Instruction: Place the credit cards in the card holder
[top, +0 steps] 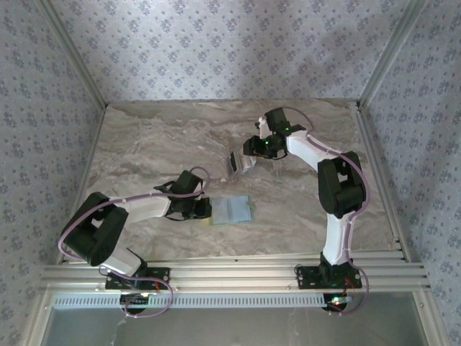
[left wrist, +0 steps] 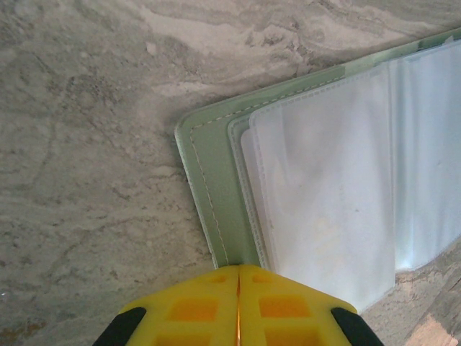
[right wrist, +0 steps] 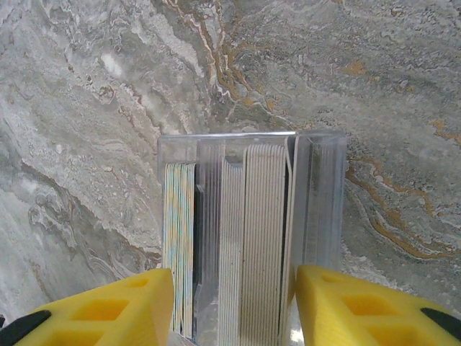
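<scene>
The left gripper (left wrist: 238, 285) is pinched shut, its tips at the edge of the open green card holder (left wrist: 216, 180), which lies flat on the marble table (top: 144, 144). The right gripper (right wrist: 236, 310) stands half-wide astride credit cards (right wrist: 252, 238) set on edge in a clear case (right wrist: 320, 180); whether it grips them is unclear

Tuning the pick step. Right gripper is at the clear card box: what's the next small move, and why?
Probably close the right gripper on a few credit cards: its jaws stand apart either side of them, on edge in the clear card box, contact unclear. The card holder lies open, the shut left gripper at its edge.
</scene>
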`<state>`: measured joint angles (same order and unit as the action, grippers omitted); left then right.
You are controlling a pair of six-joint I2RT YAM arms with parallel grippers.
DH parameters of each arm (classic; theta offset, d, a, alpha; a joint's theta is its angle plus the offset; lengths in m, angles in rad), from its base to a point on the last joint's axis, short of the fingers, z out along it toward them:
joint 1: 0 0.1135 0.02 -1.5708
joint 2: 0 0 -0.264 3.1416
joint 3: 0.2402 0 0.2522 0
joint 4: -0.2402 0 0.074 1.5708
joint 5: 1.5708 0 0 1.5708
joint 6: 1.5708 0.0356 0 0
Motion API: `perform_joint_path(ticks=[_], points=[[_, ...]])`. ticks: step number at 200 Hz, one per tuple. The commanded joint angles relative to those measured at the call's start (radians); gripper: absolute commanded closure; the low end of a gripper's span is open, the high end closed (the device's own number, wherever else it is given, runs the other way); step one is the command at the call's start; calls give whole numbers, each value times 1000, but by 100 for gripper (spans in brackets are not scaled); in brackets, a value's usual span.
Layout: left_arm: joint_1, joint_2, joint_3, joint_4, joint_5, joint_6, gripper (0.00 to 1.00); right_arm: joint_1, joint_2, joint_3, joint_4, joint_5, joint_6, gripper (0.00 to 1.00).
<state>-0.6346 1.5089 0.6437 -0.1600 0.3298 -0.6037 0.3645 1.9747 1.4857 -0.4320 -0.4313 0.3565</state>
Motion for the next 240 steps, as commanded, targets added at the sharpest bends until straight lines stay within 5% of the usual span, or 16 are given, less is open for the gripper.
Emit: perform_joint_path(ticks=[1,240], points=[[-10,34,-27,3,-3,1,92,-4,-5,4,-1,-60,-6,51],[-9,35,-24,-1,-5,4,92,-36,-23,-7,-1,-114,12,81]])
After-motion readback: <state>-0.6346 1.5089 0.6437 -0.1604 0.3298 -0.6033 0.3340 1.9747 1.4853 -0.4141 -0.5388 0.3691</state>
